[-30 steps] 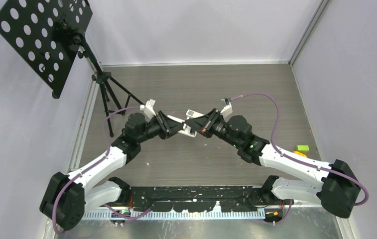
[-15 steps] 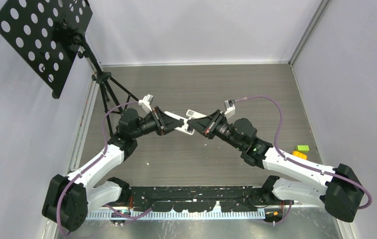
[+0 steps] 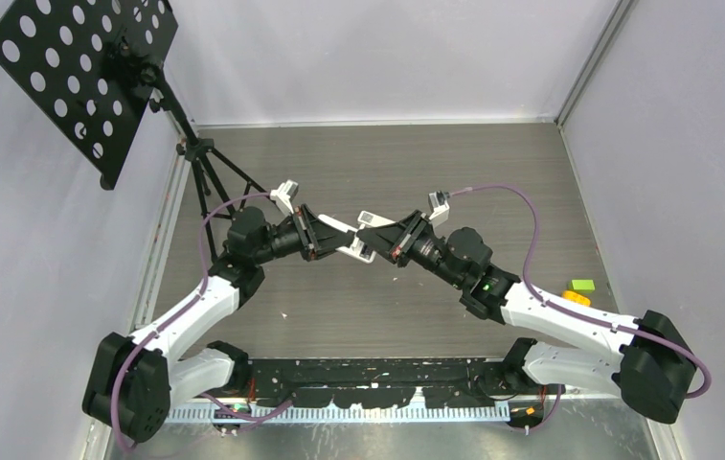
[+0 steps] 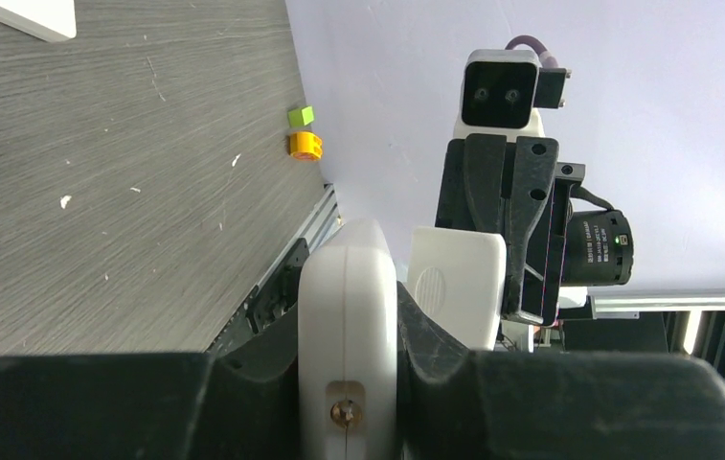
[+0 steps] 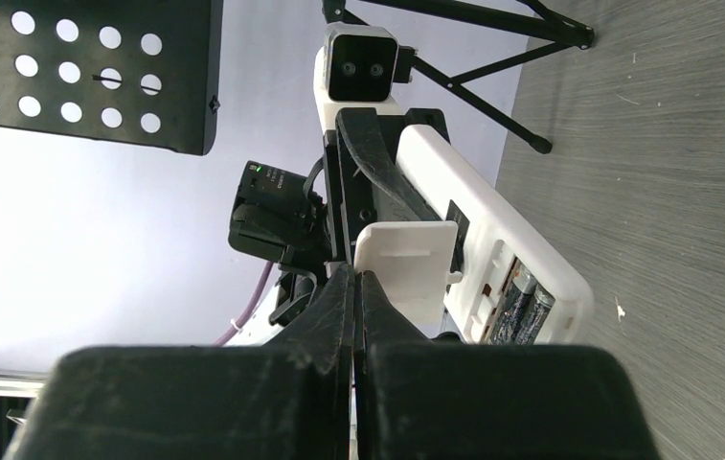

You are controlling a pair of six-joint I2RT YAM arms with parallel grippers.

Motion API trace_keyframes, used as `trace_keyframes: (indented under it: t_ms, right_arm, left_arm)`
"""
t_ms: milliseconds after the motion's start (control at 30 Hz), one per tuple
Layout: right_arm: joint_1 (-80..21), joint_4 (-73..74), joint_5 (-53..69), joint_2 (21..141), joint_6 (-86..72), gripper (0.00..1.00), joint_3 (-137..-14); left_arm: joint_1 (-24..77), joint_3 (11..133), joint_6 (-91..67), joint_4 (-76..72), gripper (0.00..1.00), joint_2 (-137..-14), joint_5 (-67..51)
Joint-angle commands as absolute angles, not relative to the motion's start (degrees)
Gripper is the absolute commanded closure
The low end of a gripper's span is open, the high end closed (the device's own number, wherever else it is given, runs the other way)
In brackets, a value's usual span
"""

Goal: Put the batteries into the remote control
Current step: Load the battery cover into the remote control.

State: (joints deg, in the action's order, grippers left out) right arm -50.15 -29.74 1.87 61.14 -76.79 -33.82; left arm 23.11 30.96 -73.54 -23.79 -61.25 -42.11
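Note:
My left gripper (image 3: 331,235) is shut on a white remote control (image 3: 353,246) and holds it above the table; in the left wrist view the remote (image 4: 349,316) stands edge-on between the fingers. In the right wrist view the remote's (image 5: 492,230) battery bay is open, with two dark batteries (image 5: 521,305) lying side by side in it. My right gripper (image 3: 384,237) is shut on a thin white battery cover (image 5: 406,264), held just beside the open bay. The cover also shows in the left wrist view (image 4: 456,283). No other batteries are in view.
A small white object (image 3: 370,218) lies on the table just behind the grippers. A green block (image 3: 583,285) and an orange-yellow block (image 3: 577,298) sit at the right wall. A black tripod (image 3: 207,168) with a perforated plate (image 3: 80,67) stands at the left.
The left wrist has moved a little up with the remote, and the right gripper has moved slightly up with the cover. Both grips are unchanged.

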Motion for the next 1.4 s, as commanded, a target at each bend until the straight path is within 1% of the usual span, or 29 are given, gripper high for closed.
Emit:
trace_keyframes:
  t_ms: [0, 367, 900, 933, 1033, 1367]
  right_arm:
    - [-50.45, -33.57, 1.72, 61.20, -77.55, 1.00, -33.25]
    - [-50.54, -33.00, 0.41, 59.15, -78.67, 1.00, -31.03]
    - [-50.54, -35.25, 0.26, 59.45, -76.41, 1.00, -31.72]
    - [-50.54, -35.51, -1.75, 59.31, -76.32, 1.00, -31.46]
    - [-50.49, -36.42, -2.23, 59.21, -76.20, 1.00, -31.04]
    - [-50.54, -37.32, -1.52, 60.54, -76.33, 1.00, -31.22]
  left_arm:
    - [22.59, 33.34, -74.25, -27.99, 1.00, -60.83, -43.88]
    - [21.80, 32.77, -75.50, -29.22, 1.00, -61.77, -43.10]
    - [21.80, 32.39, -75.70, -30.04, 1.00, -62.45, -44.31]
    - [21.80, 32.42, -75.60, -29.98, 1.00, -62.51, -44.31]
    - [21.73, 32.19, -75.50, -29.95, 1.00, -62.82, -44.14]
    - [21.71, 32.10, -75.67, -30.01, 1.00, -62.53, -44.06]
